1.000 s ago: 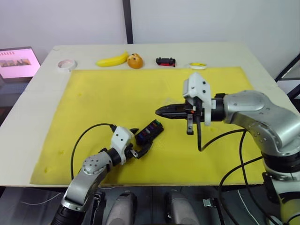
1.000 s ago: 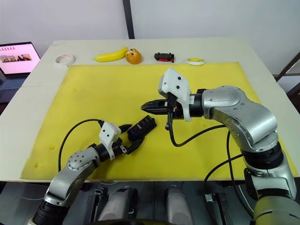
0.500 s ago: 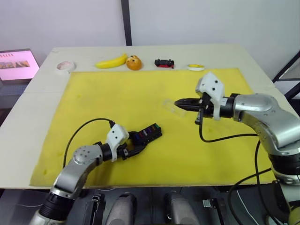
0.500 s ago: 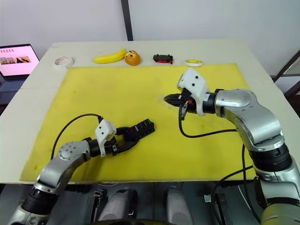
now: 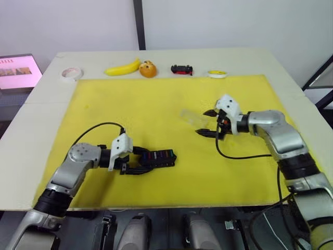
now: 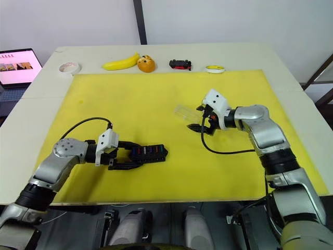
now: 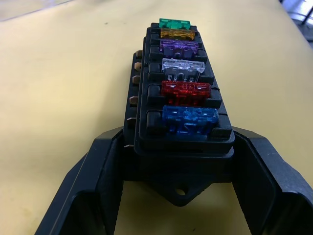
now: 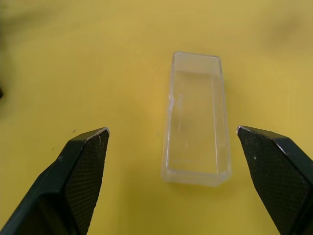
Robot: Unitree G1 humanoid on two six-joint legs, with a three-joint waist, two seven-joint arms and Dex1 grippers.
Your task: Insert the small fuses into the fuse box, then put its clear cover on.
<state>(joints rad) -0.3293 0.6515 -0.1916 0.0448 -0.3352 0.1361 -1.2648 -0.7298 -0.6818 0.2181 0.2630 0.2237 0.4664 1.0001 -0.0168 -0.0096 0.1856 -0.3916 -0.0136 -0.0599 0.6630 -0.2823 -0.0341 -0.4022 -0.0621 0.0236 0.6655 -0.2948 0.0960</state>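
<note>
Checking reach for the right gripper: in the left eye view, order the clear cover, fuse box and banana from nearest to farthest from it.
From the right gripper:
1. Clear cover, just ahead of its open fingers, on the yellow mat.
2. Fuse box, toward the left gripper.
3. Banana, far table edge.

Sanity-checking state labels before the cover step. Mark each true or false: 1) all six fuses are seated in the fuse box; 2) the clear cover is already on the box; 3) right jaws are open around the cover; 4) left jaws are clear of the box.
1) The six fuses sit in the fuse box: true.
2) False: the clear cover lies on the yellow mat, apart from the box.
3) True: the right gripper is open, the cover between its jaws.
4) False: the left gripper straddles the box's end.
</note>
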